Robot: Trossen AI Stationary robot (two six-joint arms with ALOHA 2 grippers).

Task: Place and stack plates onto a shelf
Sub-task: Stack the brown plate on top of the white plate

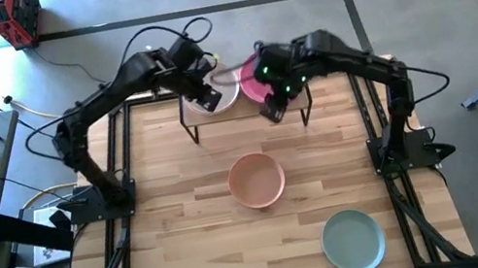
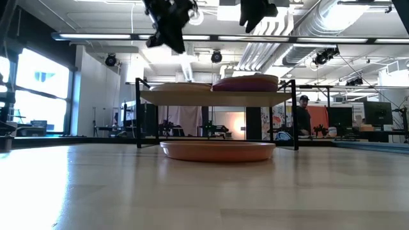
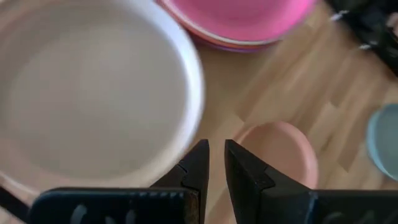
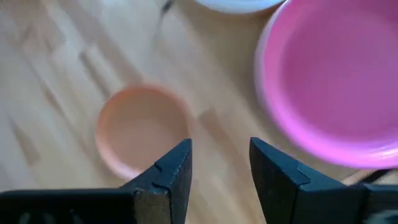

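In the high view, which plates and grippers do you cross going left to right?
Left gripper over the pale plate stack → tan-pink plate on the tabletop → magenta plate on the shelf → right gripper → pale teal plate.

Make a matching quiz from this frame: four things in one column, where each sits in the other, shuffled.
Things:
1. magenta plate
2. tan-pink plate
3. pale teal plate
4. left gripper

Places:
A. tabletop centre, in front of the shelf
B. top of the shelf's right-hand stack
C. above the shelf's left-hand stack, holding nothing
D. tabletop, near edge, right side

Pairs: 1-B, 2-A, 3-D, 4-C
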